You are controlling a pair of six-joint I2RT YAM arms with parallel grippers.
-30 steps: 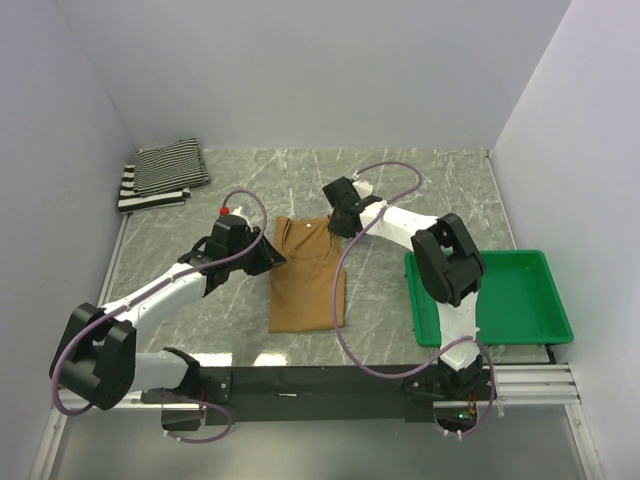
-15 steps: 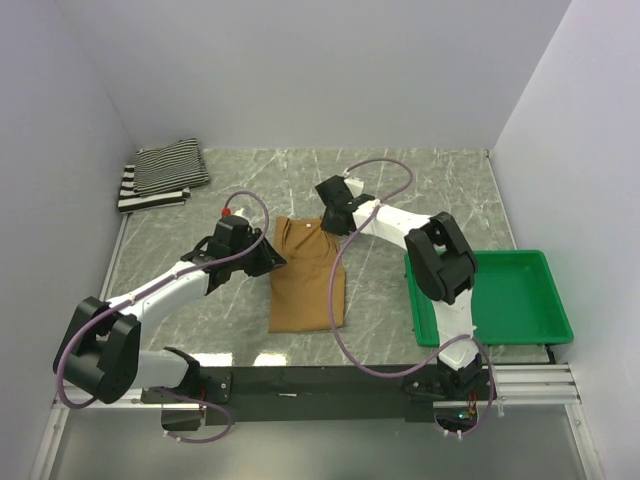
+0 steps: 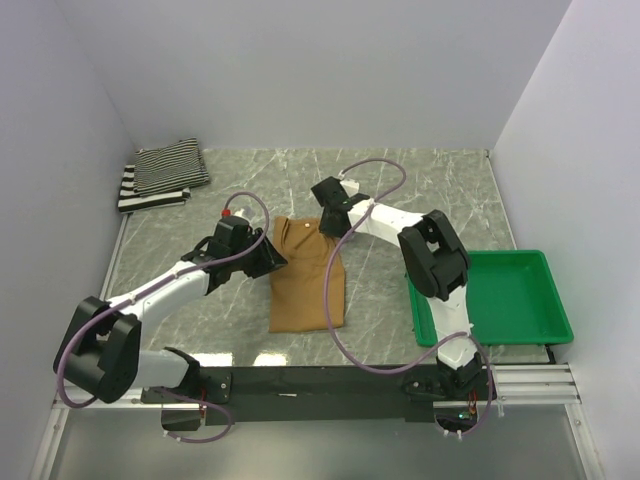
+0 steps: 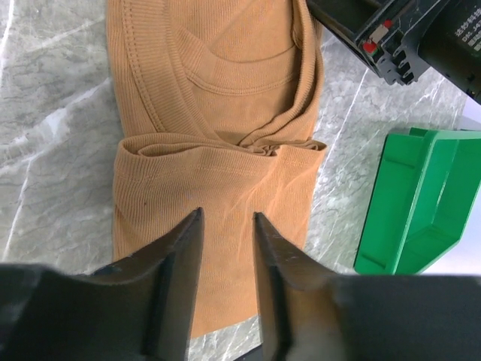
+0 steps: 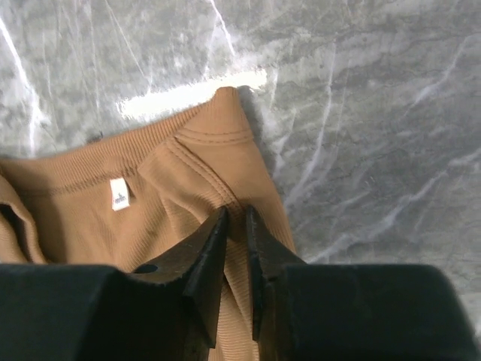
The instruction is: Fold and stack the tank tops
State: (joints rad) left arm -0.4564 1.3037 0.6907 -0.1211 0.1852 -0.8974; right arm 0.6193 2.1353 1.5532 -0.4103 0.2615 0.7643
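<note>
The plain tan-brown tank top [image 3: 305,285] lies folded lengthwise mid-table, neckline to the back. My left gripper [image 3: 272,258] hovers at its left edge. In the left wrist view it [image 4: 227,213] is open, and flat tan cloth [image 4: 218,105] shows through the gap. My right gripper [image 3: 326,212] is down on the top's back right corner. There its jaws [image 5: 236,212] stand narrow, with a ridge of tan cloth [image 5: 83,210] between the tips, near the white label [image 5: 119,194]. Two striped tank tops [image 3: 165,170] lie folded and stacked at the back left corner.
A green plastic tray [image 3: 510,300] stands at the right front, beside the right arm's base; its corner shows in the left wrist view [image 4: 421,195]. The right arm's cable [image 3: 335,300] loops over the tan top's right side. Walls close in the left, back and right.
My right gripper has slid left and slightly back along the tan top's upper right corner, drawing that edge inward. The left arm has barely shifted.
</note>
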